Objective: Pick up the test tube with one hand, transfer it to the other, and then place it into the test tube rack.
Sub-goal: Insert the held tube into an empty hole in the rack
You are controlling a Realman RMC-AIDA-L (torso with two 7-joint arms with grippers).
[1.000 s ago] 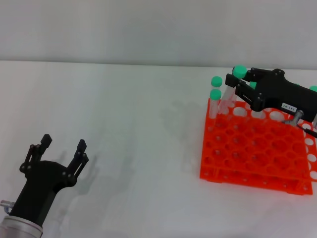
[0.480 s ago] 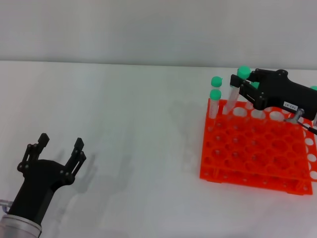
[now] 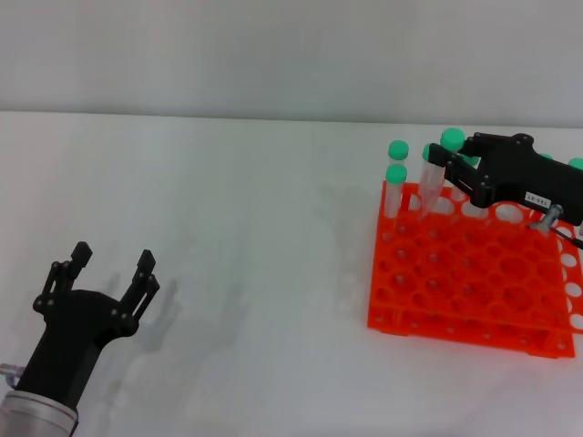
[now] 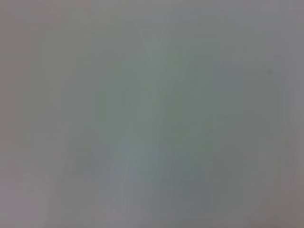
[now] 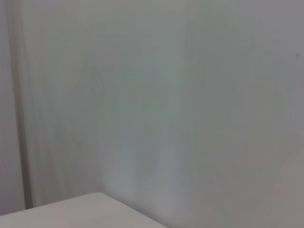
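Note:
In the head view the orange-red test tube rack (image 3: 474, 278) stands on the white table at the right. My right gripper (image 3: 444, 164) reaches over the rack's far edge and is shut on the test tube (image 3: 430, 189) just under its green cap. The tube is tilted, with its lower end at a hole in the rack's back row. My left gripper (image 3: 114, 258) is open and empty, low at the near left, far from the rack. Neither wrist view shows the tube, the rack or any fingers.
Other green-capped tubes (image 3: 394, 182) stand upright in the rack's far left corner, close beside the held tube. Another green cap (image 3: 577, 164) shows at the right edge. The right wrist view shows a pale wall and a white table corner (image 5: 71, 213).
My right gripper has shifted right and slightly down over the rack's back row, and the held tube has kept nearly the same steep tilt. My left gripper has barely moved.

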